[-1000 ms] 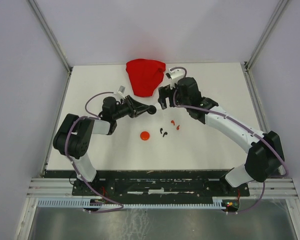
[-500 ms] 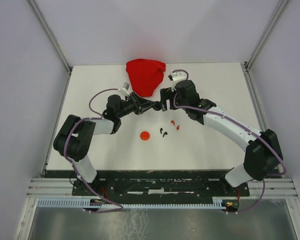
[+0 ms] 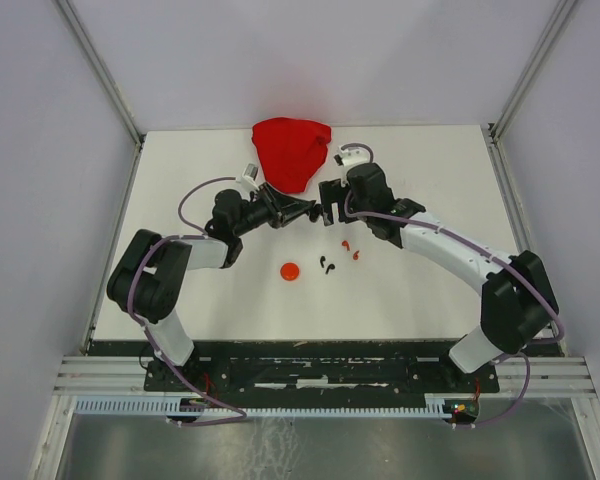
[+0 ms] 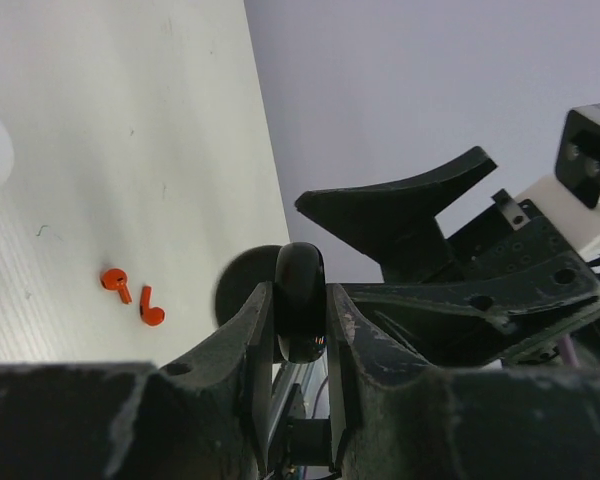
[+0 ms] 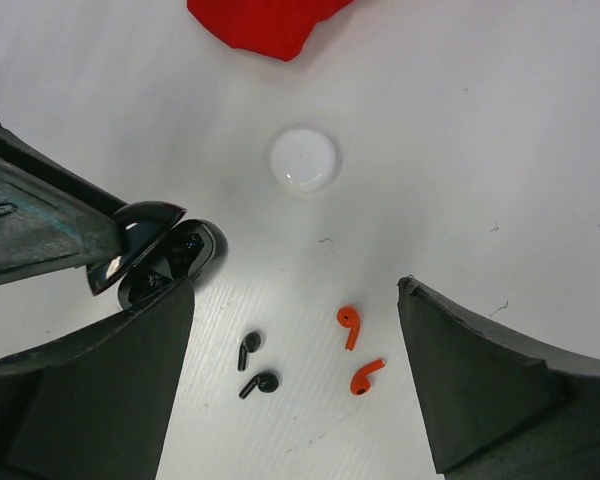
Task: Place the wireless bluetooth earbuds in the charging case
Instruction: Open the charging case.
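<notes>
Left gripper (image 4: 300, 300) pinches the black charging case (image 5: 185, 250), right gripper (image 5: 295, 290) spread wide beside it; black earbuds (image 5: 263, 382) and red earbuds (image 5: 349, 322) lie loose near it, uninserted.

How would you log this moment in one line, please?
left gripper: shut on black case | right gripper: open | black earbuds, red earbuds: on table

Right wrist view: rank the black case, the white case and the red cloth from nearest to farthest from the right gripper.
1. The black case: right beside one finger of the right gripper, at the left of the view.
2. The white case: straight ahead, in the middle of the view.
3. The red cloth: at the top edge, beyond the white case.
</notes>
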You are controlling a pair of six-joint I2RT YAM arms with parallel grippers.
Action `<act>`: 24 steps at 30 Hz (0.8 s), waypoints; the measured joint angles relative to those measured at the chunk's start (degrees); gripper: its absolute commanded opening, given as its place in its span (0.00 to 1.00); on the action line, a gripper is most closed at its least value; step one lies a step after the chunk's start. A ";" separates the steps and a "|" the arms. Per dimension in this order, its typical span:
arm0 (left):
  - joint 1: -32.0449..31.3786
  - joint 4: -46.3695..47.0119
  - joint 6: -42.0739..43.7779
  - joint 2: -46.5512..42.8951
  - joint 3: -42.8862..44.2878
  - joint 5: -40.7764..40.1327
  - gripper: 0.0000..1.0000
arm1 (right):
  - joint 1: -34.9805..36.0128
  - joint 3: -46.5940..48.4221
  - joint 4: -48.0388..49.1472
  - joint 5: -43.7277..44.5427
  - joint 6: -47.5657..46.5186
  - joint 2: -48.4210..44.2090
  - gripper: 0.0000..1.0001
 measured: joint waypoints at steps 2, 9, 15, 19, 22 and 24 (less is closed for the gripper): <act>0.04 0.48 -0.50 0.00 0.00 -0.04 0.03 | -0.04 -0.15 -0.09 0.11 0.07 0.66 0.91; 0.09 1.77 -1.60 0.00 0.00 -0.20 0.03 | -0.17 -0.50 0.02 0.28 0.28 2.23 0.91; 0.76 3.39 -2.62 0.00 -0.48 -0.28 0.03 | -0.20 -0.52 0.07 0.35 0.26 2.43 0.90; 3.87 5.66 -5.66 0.02 -2.99 -0.72 0.03 | -0.20 -0.70 -0.66 0.24 0.15 2.47 0.87; 7.41 8.52 -8.24 0.13 -5.40 -1.25 0.03 | -0.20 -0.61 -2.82 -0.35 -0.24 3.10 0.81; 9.20 10.05 -9.68 0.20 -6.38 -1.51 0.03 | -0.13 -0.15 -4.90 -0.63 -0.26 4.35 0.76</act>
